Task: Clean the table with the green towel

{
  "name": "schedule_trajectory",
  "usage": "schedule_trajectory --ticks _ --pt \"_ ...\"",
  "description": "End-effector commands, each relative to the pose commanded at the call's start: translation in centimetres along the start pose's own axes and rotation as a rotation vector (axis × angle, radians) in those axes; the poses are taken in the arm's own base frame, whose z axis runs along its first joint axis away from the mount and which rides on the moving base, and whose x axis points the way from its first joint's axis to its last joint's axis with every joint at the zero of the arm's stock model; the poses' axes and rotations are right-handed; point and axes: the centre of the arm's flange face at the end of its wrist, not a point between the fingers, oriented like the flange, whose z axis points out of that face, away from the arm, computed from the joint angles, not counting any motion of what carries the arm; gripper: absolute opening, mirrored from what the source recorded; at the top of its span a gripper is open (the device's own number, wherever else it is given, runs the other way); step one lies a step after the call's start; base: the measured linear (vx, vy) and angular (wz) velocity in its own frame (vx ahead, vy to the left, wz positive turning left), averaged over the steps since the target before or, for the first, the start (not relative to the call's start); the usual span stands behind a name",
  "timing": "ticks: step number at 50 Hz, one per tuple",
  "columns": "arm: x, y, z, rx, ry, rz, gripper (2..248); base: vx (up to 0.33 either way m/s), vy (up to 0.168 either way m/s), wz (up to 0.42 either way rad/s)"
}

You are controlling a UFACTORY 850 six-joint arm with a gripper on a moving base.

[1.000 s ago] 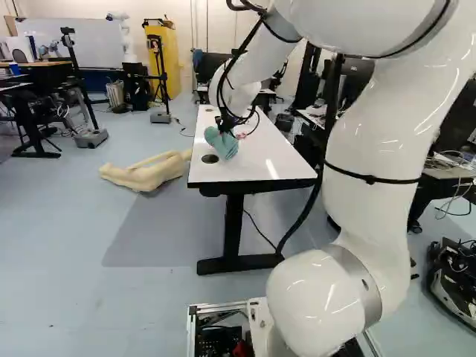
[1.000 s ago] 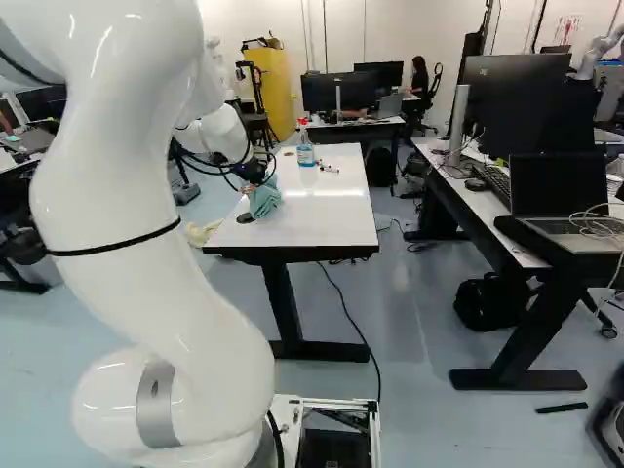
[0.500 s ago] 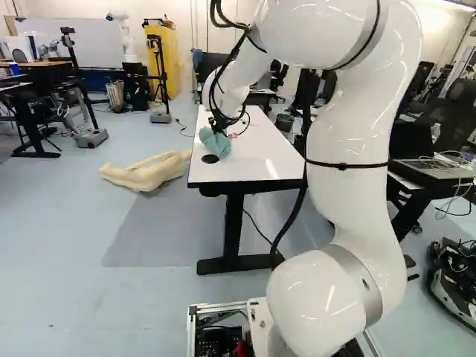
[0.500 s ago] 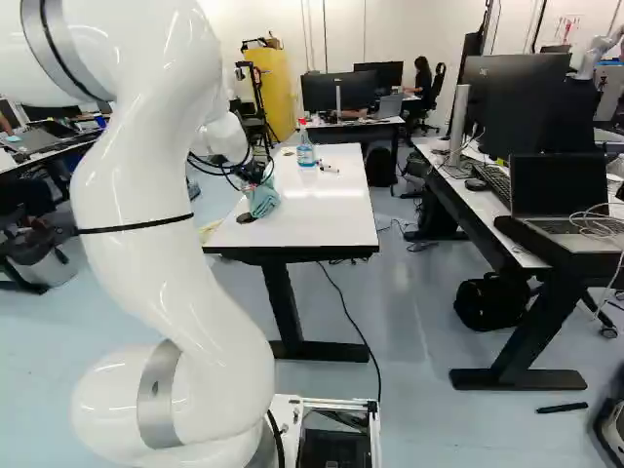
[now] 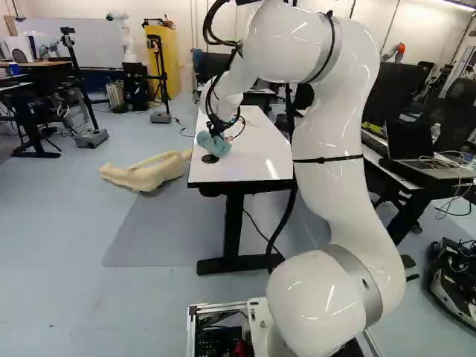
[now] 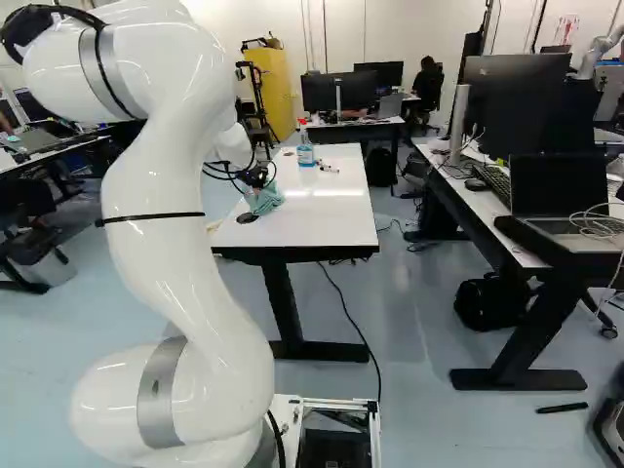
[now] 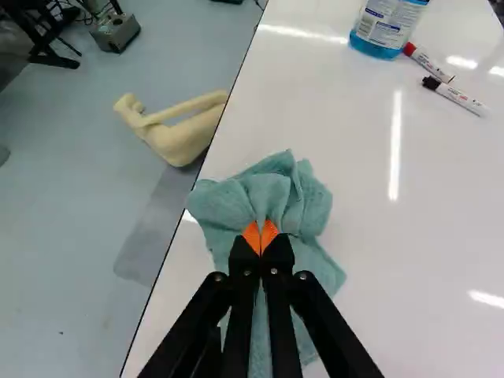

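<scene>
In the left base view my gripper (image 5: 217,132) is low over the white table (image 5: 253,160), at its left edge, with the green towel (image 5: 213,143) bunched beneath it. The wrist view shows the gripper (image 7: 261,241) shut on the towel (image 7: 272,193); the orange pads pinch a fold of it between them. Crumpled cloth spreads ahead of the fingers and under them, lying on the white tabletop. In the right base view the towel (image 6: 265,200) sits beside the dark round hole in the table.
A spray bottle (image 6: 305,148) and two markers (image 7: 455,96) stand and lie farther along the table. A beige mannequin part (image 5: 145,172) lies on the floor left of it. Another desk with a laptop (image 6: 561,210) stands to the right. Another robot (image 5: 123,33) is far back.
The arm has swung leftward and lowered in the left base view. The gripper and the held towel have shifted slightly, coming down nearer the tabletop by the hole. The base has not moved.
</scene>
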Motion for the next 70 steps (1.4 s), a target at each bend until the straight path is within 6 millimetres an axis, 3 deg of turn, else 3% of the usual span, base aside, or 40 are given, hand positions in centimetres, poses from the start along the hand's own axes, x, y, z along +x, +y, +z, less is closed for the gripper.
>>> schedule_trajectory --ticks 19,57,70 --pt "-1.3 0.0 2.2 0.000 -0.033 0.000 21 0.000 0.000 0.000" --pt "-1.4 0.0 2.2 0.000 -0.051 0.000 21 0.000 0.000 0.000" --pt "-0.4 0.4 3.4 -0.004 -0.036 0.004 21 0.000 0.000 0.000"
